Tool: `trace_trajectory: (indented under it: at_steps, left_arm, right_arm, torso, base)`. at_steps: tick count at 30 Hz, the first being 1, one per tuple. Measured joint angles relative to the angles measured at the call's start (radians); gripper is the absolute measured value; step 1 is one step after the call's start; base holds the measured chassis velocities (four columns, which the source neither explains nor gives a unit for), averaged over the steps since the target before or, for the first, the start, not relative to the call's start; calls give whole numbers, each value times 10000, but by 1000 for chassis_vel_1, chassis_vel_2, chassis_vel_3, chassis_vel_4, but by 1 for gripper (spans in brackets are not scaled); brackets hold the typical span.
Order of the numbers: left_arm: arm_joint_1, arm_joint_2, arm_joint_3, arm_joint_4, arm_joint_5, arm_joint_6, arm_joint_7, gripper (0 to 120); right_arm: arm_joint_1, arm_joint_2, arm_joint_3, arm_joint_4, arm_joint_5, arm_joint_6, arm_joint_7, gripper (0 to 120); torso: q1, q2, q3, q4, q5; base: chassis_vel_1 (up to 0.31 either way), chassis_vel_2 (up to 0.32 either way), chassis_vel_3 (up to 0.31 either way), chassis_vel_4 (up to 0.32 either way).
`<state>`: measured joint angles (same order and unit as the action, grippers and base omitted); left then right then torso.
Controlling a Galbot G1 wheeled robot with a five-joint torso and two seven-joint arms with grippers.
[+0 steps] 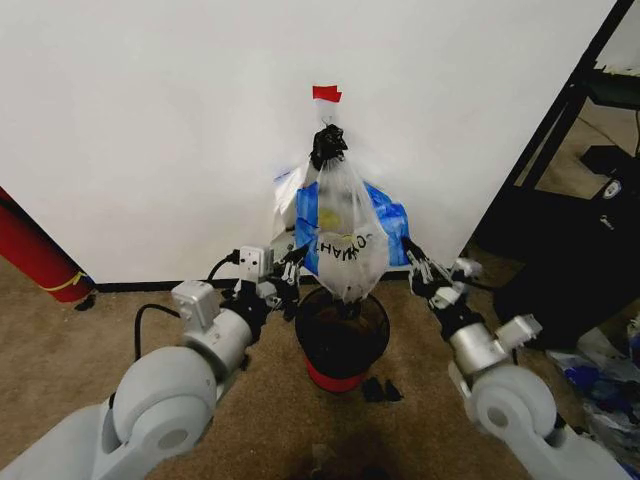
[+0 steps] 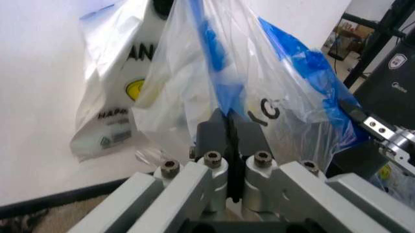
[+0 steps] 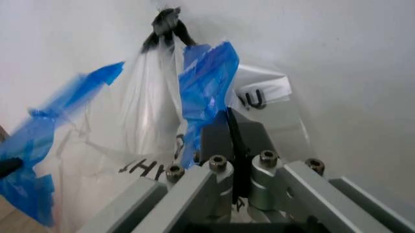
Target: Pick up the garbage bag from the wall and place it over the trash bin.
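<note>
The garbage bag (image 1: 350, 200), clear crinkly plastic with blue patches and black lettering, hangs by a black knot from a hook (image 1: 328, 143) on the white wall (image 1: 150, 120), under a piece of red tape (image 1: 326, 93). Its bottom dangles just above the round black trash bin (image 1: 342, 335) with its red base. My left gripper (image 1: 291, 268) is at the bag's lower left edge, and the left wrist view shows its fingers shut on the plastic (image 2: 228, 116). At the lower right edge my right gripper (image 1: 412, 262) is likewise shut on a blue fold (image 3: 228, 119).
A white bag with a yellow smiley (image 2: 110, 97) hangs behind, against the wall. A red cylinder (image 1: 35, 255) leans at the left. A black rack (image 1: 565, 130) and a dark appliance (image 1: 570, 275) stand at the right. Small black bits (image 1: 380, 390) lie on the carpet by the bin.
</note>
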<state>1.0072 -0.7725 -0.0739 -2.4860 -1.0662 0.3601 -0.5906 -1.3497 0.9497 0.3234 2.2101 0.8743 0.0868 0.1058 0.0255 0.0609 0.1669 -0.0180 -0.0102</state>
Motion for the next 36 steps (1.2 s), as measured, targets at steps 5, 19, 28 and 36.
trace_trajectory:
  at_steps: [5, 19, 28, 36]
  left_arm:
    - [540, -20, -107, -148, 3, 45, -77, 0]
    - [2850, 99, -474, -167, 516, 85, -8, 0]
    - [3212, 131, -631, -153, 844, 41, 87, 0]
    - [2692, 134, -708, -148, 810, -111, 220, 0]
  right_arm:
    - [-579, 191, 159, 165, -697, 127, -5, 0]
    - [-1945, 685, 769, 345, -1514, 470, -519, 0]
    - [-2938, 729, 1276, 869, -1778, 662, -727, 0]
    - [-2832, 733, 1342, 1407, -1678, 654, -476, 0]
  torso:
    - [0, 0, 0, -2, 1]
    - [0, 0, 1, -1, 1]
    - [0, 0, 1, -3, 0]
    - [1, -2, 2, -2, 0]
  base:
    - [0, 0, 0, 0]
    - [0, 0, 0, 0]
    - [0, 0, 0, 0]
    - [0, 0, 0, 0]
